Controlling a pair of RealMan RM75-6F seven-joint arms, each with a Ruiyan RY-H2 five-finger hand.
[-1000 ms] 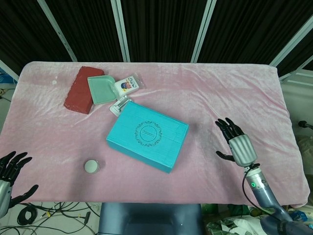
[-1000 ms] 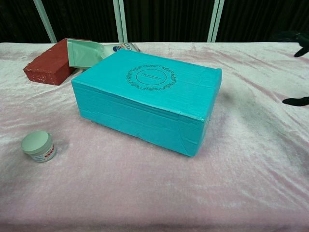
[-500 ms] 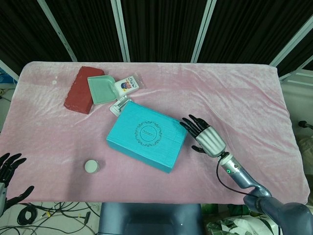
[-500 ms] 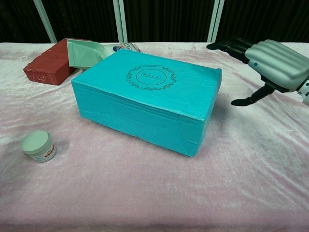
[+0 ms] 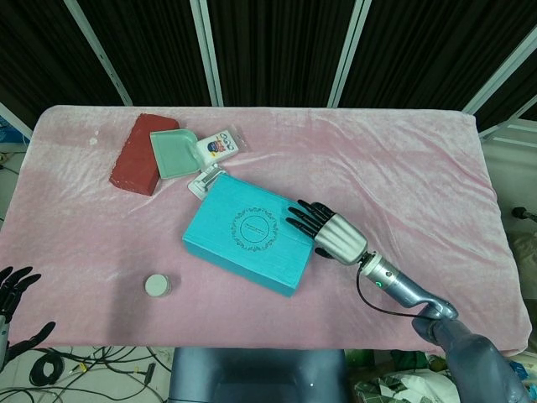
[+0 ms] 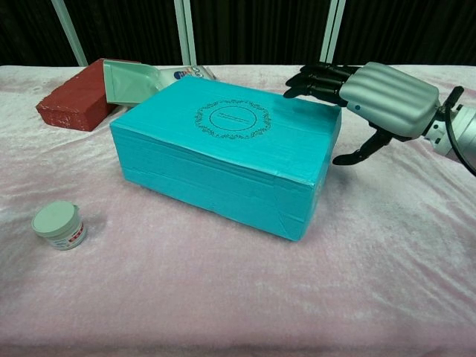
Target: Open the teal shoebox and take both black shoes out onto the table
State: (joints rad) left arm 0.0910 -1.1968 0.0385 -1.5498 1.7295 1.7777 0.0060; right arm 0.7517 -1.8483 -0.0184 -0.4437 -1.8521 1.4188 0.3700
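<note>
Your left hand [image 5: 12,295] is hanging off the near-left table corner, fingers spread, holding nothing. On the pink cloth [image 5: 403,168], a small white-lidded jar [image 5: 157,285] is sitting near the front edge; behind it a red brick [image 5: 140,154], a pale green tray [image 5: 174,152] and a printed packet [image 5: 220,144] are clustering together. The teal shoebox [image 5: 252,232] is lying closed at centre, lid on. Your right hand [image 5: 325,232] is reaching over its right end, fingers [image 6: 316,76] extended above the lid edge, thumb beside the end wall, grasping nothing.
</note>
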